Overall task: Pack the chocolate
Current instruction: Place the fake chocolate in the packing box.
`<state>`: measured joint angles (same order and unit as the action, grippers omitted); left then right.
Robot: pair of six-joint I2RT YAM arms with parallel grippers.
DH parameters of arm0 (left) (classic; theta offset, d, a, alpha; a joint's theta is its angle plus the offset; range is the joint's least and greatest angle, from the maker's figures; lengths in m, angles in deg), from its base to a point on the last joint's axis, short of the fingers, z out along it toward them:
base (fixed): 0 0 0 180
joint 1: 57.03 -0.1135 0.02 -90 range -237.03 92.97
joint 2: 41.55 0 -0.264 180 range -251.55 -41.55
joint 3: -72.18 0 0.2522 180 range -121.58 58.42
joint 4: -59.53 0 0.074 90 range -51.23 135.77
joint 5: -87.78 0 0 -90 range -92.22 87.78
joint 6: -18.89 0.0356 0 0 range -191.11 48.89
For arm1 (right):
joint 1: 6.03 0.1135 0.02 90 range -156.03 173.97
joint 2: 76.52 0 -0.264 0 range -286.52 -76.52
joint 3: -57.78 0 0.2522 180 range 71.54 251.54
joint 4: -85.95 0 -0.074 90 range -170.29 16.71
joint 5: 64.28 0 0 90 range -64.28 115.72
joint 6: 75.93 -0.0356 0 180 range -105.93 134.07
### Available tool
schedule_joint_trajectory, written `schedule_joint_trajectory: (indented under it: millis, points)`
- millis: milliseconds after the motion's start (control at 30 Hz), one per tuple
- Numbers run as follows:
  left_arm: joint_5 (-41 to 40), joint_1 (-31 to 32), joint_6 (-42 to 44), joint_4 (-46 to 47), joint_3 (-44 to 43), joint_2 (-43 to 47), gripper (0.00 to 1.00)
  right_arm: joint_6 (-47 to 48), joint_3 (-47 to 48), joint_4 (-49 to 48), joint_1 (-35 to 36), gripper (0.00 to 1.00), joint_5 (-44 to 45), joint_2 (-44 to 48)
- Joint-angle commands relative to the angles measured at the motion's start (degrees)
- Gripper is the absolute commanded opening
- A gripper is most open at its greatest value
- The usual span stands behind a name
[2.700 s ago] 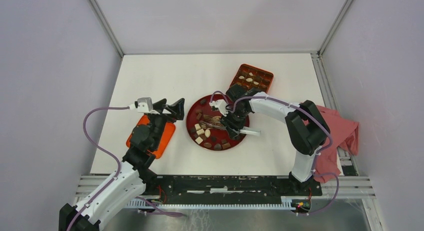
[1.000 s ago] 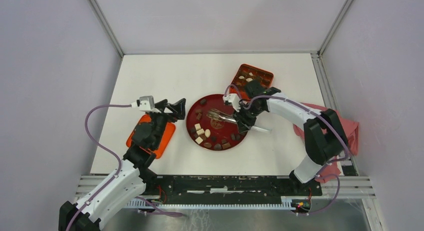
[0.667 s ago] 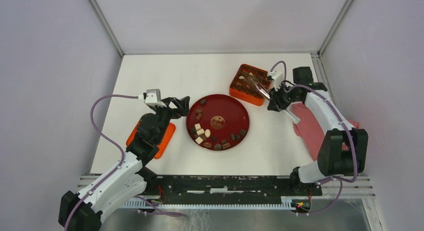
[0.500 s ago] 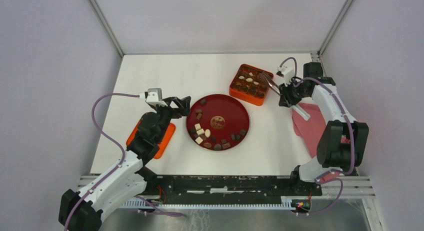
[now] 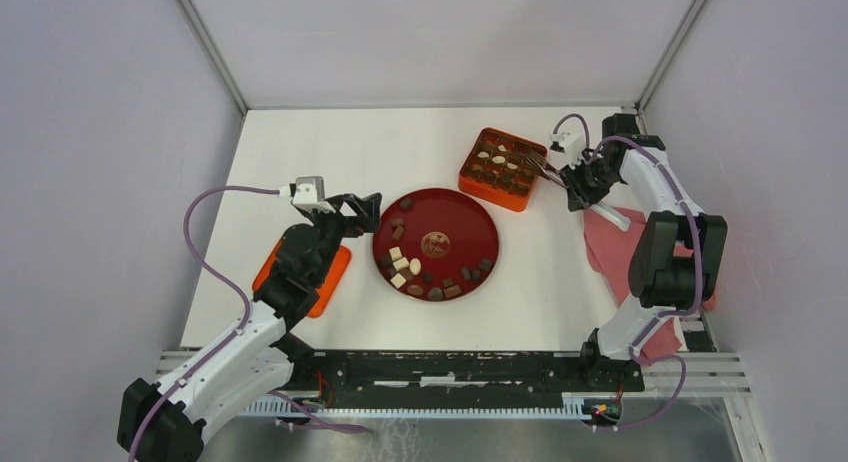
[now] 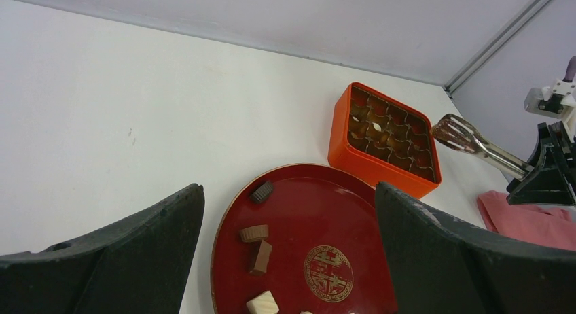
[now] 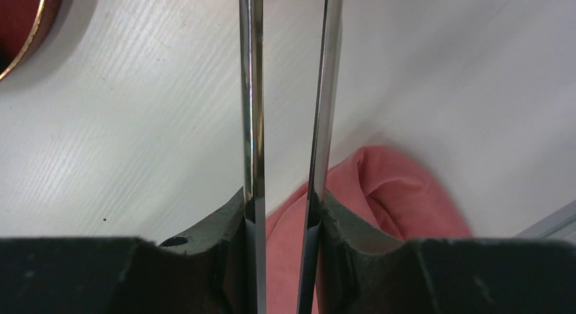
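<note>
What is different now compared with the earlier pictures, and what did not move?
The right end effector, gripping the metal tongs throughout, swung from above the red plate to the far right; the tong tips now hang by the orange box, at its right edge. The left end effector, open, edged toward the plate. Plate, box and the chocolate on the plate stayed put.

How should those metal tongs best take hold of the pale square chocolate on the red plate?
Probably straight down from above, with the tongs closing on two opposite upright sides. The pale square chocolate lies flat on the red plate, so its sides are exposed while its underside is not. Other pieces lie nearby, which makes a low sideways approach risky.
</note>
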<state>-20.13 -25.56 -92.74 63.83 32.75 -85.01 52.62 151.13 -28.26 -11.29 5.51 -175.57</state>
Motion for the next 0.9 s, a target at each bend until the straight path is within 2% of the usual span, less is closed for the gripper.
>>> schedule_joint_trajectory:
  millis: [0,233,867]
  points:
    - [-0.6,-0.3,-1.3,0.9,-1.7,0.6,1.00,2.2,1.5,2.1,0.2,0.03,2.3,0.6]
    - [-0.7,-0.2,-1.4,0.9,-1.6,0.7,1.00,2.2,1.1,1.6,0.7,0.06,3.4,-0.3]
    - [-0.9,-0.2,-1.5,0.8,-1.7,0.5,1.00,2.2,0.8,0.6,2.2,0.26,6.6,-2.0]
